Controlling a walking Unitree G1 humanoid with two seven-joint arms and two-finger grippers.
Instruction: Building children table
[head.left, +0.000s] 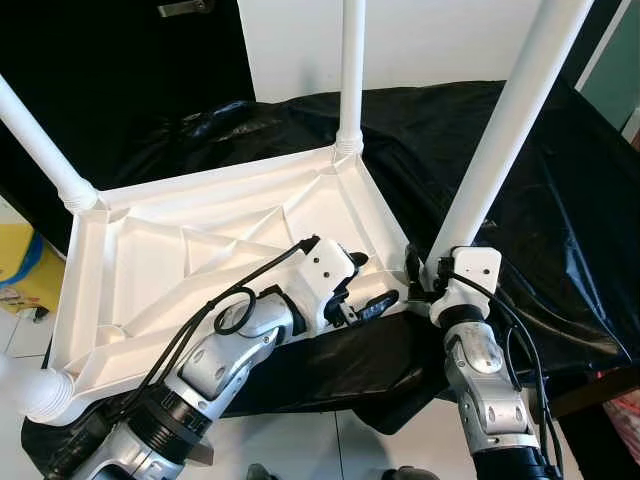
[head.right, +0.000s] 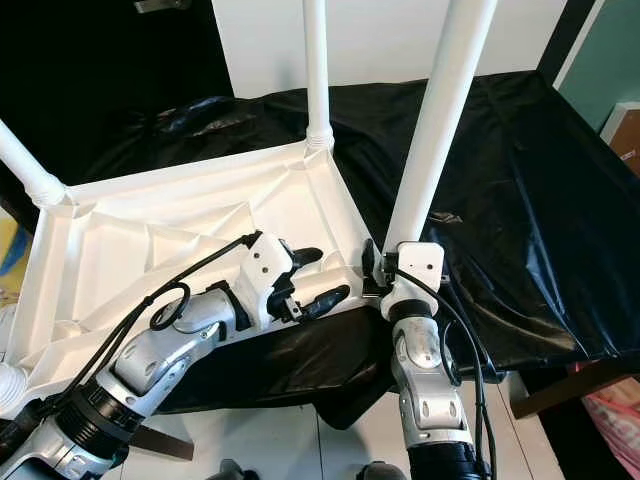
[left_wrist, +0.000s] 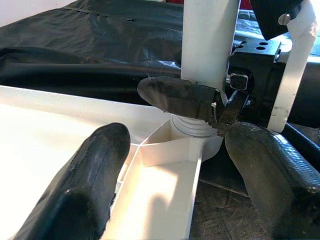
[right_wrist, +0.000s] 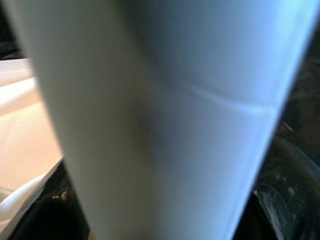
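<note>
We have the white plastic tabletop (head.left: 200, 260) lying upside down, ribbed underside facing up, on the black-draped surface (head.left: 560, 200) near its front edge. White tube legs stand at its corners: one at the far corner (head.left: 351, 70), one at the left corner (head.left: 40, 145), and the near-right leg (head.left: 510, 125) leans slightly in its corner socket.

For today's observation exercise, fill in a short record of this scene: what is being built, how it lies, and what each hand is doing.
Item: white plastic table top, lying upside down on a black sheet
Legs: four white legs stand up from its corners
Right hand: closed round the base of the near-right leg
Left hand: open, fingers either side of the table top's rim, beside that leg
Leg joint: threaded end sits in the corner socket
</note>
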